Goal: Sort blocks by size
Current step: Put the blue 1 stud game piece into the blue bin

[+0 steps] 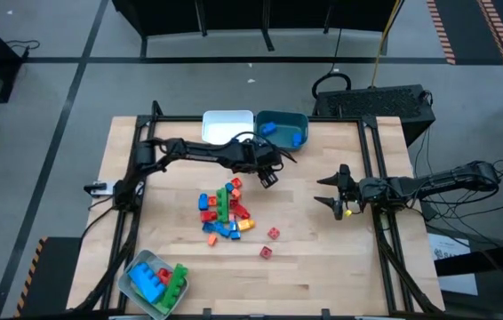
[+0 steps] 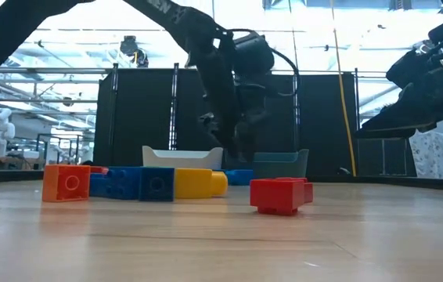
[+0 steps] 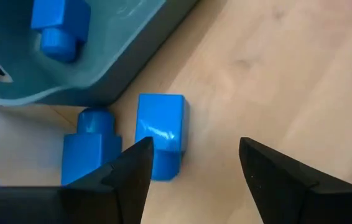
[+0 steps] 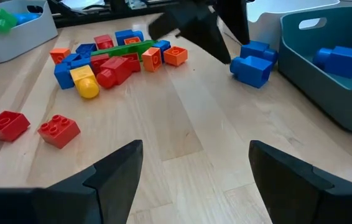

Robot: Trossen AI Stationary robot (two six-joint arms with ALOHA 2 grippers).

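Observation:
Two blue blocks (image 3: 160, 130) (image 3: 92, 146) lie on the table beside the teal bin (image 3: 120, 56). They also show in the right wrist view (image 4: 254, 62). My left gripper (image 3: 194, 146) hangs open just above them, one finger next to the nearer block; in the high view it (image 1: 267, 173) is in front of the teal bin (image 1: 283, 117). A pile of mixed blocks (image 1: 225, 209) lies mid-table, and two red blocks (image 1: 269, 242) lie apart from it. My right gripper (image 1: 324, 191) is open and empty at the right.
The teal bin holds blue blocks (image 1: 298, 136). A white bin (image 1: 227, 124) stands to its left. A clear-grey bin (image 1: 154, 283) with blue and green blocks stands at the near left corner. Bare wood lies between the pile and my right gripper.

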